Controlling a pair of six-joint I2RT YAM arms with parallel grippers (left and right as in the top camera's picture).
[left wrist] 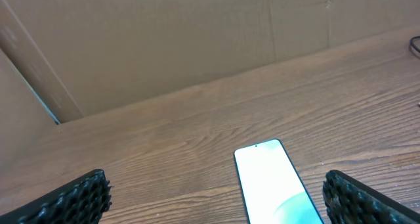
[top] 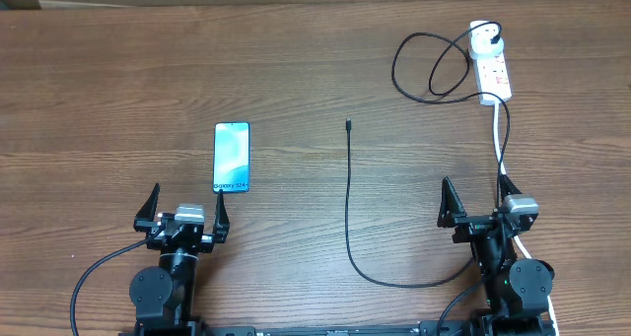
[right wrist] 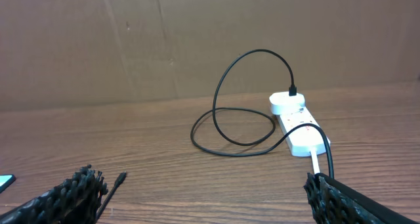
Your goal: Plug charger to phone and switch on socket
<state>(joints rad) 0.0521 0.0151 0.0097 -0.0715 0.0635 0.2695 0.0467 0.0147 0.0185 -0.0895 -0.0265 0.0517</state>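
Note:
The phone (top: 232, 158) lies flat on the table with its teal screen lit, just beyond my left gripper (top: 187, 210), which is open and empty. In the left wrist view the phone (left wrist: 272, 181) sits between the fingertips, nearer the right one. The charger's black cable (top: 348, 203) runs from its connector tip (top: 348, 124) at mid-table, loops near the front and goes up to the white adapter (top: 483, 42) plugged into the socket strip (top: 492, 72). My right gripper (top: 475, 200) is open and empty. The right wrist view shows the tip (right wrist: 121, 177), adapter (right wrist: 287, 104) and strip (right wrist: 303, 133).
The strip's white cord (top: 500, 144) runs down past my right gripper. A brown cardboard wall (right wrist: 197, 33) stands along the table's far edge. The cable makes loose loops (top: 434, 70) left of the strip.

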